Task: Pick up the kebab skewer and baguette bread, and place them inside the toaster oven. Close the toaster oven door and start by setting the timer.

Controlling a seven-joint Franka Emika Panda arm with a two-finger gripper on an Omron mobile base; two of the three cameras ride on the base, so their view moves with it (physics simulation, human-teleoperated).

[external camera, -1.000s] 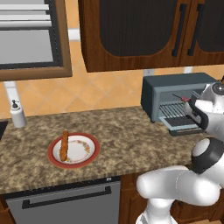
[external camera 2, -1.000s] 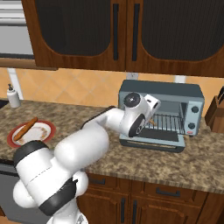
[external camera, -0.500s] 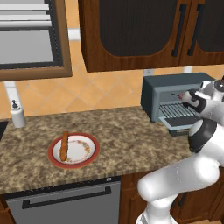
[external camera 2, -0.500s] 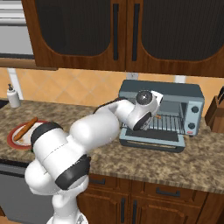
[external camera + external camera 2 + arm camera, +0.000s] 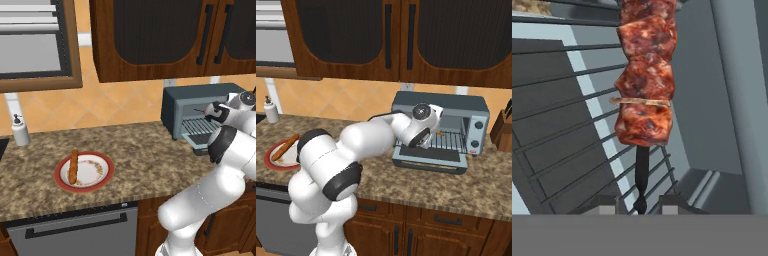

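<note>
A white robot arm reaches into an open oven [image 5: 441, 131] standing on a speckled stone counter [image 5: 140, 160]. In the hand view, the gripper [image 5: 640, 205] sits at 6 o'clock with its two dark fingertips [image 5: 604, 204] close together, pinched on the thin dark stick of the skewer [image 5: 645, 75]. The skewer runs straight up toward 12 o'clock, carrying at least four reddish-brown meat chunks, above the oven's wire rack [image 5: 567, 125], whose bars fan out toward 9 o'clock. Whether the skewer touches the rack cannot be told. The oven's grey inner wall stands at 3 o'clock.

In the right base view, the oven door [image 5: 428, 161] lies folded down flat in front of the oven, and the knobs [image 5: 475, 135] are on the oven's right side.

In the left base view, a red-rimmed plate [image 5: 84, 172] lies on the counter at 8 o'clock, well apart from the oven. The baguette [image 5: 74, 165] rests on the plate's left half. A soap bottle [image 5: 20, 130] stands by the wall at 9 o'clock.
</note>
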